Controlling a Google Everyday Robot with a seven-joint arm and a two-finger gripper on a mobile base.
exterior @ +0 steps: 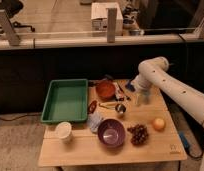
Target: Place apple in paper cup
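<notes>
The apple (158, 124) is a small yellow-orange fruit on the right side of the wooden table (85, 152). The paper cup (63, 131) is white and stands upright near the table's front left, below the green tray. My gripper (141, 100) hangs from the white arm over the table's back right, above and to the left of the apple and far from the cup. It holds nothing that I can see.
A green tray (66, 100) lies at the left. An orange bowl (105, 90) stands at the back centre. A purple bowl (111, 133) and a dark grape bunch (139, 134) sit at the front. Small utensils and a crumpled wrapper (94, 120) lie mid-table.
</notes>
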